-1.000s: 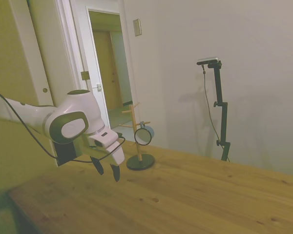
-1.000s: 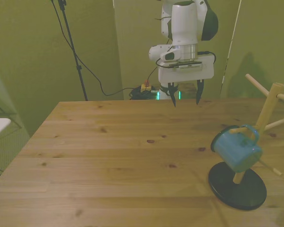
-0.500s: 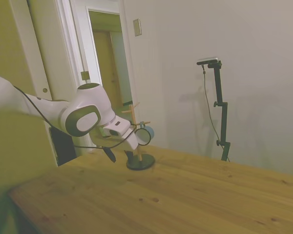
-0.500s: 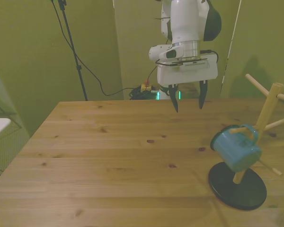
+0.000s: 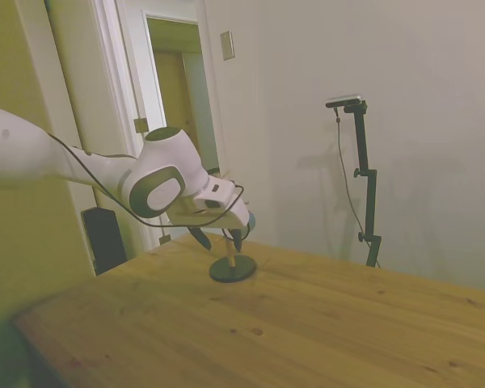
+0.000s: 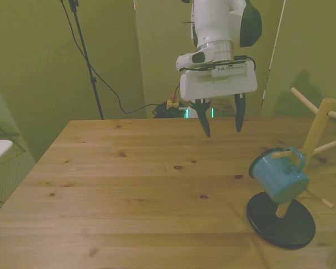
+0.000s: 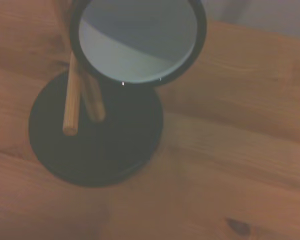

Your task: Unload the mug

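Stand (image 6: 280, 224): black round base near the table's front edge, toward the front view's right. A thin wooden post rises from it, leaning slightly, with pegs angled outward at several heights. In the wrist view (image 7: 95, 145) the base shows as a dark disc with two pegs crossing above it.

Mug (image 6: 279, 176): blue-grey, small, hung by its handle on a low peg of the stand, above the base. It tilts, mouth turned toward the front view's left and the robot's side. In the wrist view (image 7: 137, 37) the dark rim and the pale inside face the camera directly. In the side view (image 5: 250, 221) only a sliver shows behind the gripper.

Table (image 6: 129, 196): wooden planks with scattered dark knots; bare apart from the stand.

Gripper (image 6: 220, 120): white body, two dark fingers (image 6: 204, 122) pointing down and set apart, nothing between them. It hangs above the table's far part, well apart from the mug in the front view and nearer the middle. In the side view (image 5: 219, 238) it sits in front of the stand's post, tips above the base; contact cannot be told there.

Cable (image 6: 101, 78): dark, running down the green wall behind the table.

Doorway (image 5: 182, 105): open, white-framed, beyond the arm in the side view.
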Robot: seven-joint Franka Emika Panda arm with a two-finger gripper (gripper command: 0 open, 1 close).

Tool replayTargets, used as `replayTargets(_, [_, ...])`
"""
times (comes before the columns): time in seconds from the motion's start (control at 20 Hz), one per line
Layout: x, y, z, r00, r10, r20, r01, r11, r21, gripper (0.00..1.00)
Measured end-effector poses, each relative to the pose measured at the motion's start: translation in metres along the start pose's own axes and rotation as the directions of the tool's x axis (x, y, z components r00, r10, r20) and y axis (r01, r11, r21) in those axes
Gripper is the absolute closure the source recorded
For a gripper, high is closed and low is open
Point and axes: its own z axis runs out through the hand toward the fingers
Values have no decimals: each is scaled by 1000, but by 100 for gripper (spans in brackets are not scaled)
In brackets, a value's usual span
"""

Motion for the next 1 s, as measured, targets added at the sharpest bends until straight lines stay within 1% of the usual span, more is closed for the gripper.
replayTargets(0.2, [13,-10,1,999,-4,-40,5,1000,31,0])
replayTargets(0.45, [26,-29,-6,998,-9,-61,13,998,60,0])
replayTargets(0.6, [32,-36,-10,998,-13,-58,17,998,65,0])
replayTargets(0.7, [35,-39,-9,999,6,-39,-4,998,62,0])
replayTargets(0.8, [36,-39,-9,999,7,-40,-5,998,62,0])
replayTargets(0.9, [40,-40,-6,999,14,-36,-12,998,60,0])
replayTargets(1.0, [45,-41,3,999,21,-29,-19,998,54,0])
